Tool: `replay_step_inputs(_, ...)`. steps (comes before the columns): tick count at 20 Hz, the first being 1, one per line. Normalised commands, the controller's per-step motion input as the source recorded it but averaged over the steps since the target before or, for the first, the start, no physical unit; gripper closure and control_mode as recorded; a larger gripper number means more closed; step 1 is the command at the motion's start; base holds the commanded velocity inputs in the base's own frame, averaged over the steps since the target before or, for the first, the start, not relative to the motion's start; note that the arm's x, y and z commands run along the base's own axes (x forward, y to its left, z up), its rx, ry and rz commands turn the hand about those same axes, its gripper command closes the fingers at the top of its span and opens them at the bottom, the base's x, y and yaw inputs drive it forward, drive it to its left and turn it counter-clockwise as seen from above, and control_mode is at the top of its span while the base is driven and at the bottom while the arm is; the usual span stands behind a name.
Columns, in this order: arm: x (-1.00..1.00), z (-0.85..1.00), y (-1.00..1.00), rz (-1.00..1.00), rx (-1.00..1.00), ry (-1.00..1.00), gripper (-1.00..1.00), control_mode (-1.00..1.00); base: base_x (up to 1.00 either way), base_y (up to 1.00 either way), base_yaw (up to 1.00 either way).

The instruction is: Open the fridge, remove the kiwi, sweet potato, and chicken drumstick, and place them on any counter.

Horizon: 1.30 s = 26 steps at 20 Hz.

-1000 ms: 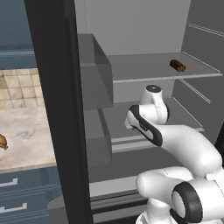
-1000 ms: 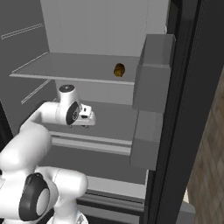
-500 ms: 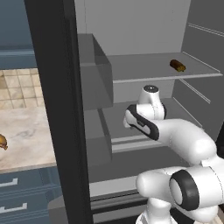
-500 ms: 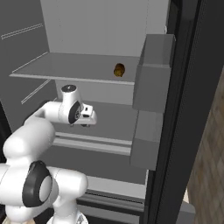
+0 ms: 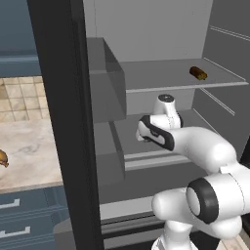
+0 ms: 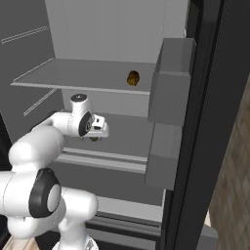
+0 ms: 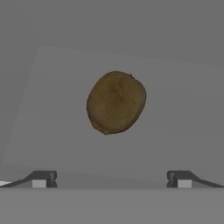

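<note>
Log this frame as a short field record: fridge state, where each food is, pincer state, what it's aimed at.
fridge: door open, grey shelves exposed
sweet potato: lying on the upper shelf, untouched
kiwi: on the lower shelf, centred ahead of the pincer, not gripped
chicken drumstick: on the counter left of the fridge
pincer: open, fingers wide apart, short of the kiwi
likely next step: probably advance and close on the kiwi
</note>
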Motion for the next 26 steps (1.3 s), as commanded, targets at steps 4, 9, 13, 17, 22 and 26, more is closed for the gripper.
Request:
replay_step_inputs(4, 0.16, -0.13, 0.04, 0.00, 0.00, 0.00, -1.00, -1.00, 0.00, 0.00, 0.00)
replay_step_inputs(9, 0.13, -0.12, 0.04, 0.00, 0.00, 0.00, -1.00, -1.00, 0.00, 0.00, 0.00)
replay_step_inputs(13, 0.15, -0.13, 0.00, 0.00, 0.00, 0.00, -1.00, -1.00, 0.00, 0.00, 0.00)
replay_step_inputs(17, 0.19, -0.11, 0.00, 0.00, 0.00, 0.00, -1.00, -1.00, 0.00, 0.00, 0.00)
replay_step_inputs(22, 0.18, -0.12, 0.00, 0.00, 0.00, 0.00, -1.00, -1.00, 0.00, 0.00, 0.00)
replay_step_inputs(26, 0.18, -0.09, 0.00, 0.00, 0.00, 0.00, -1.00, -1.00, 0.00, 0.00, 0.00)
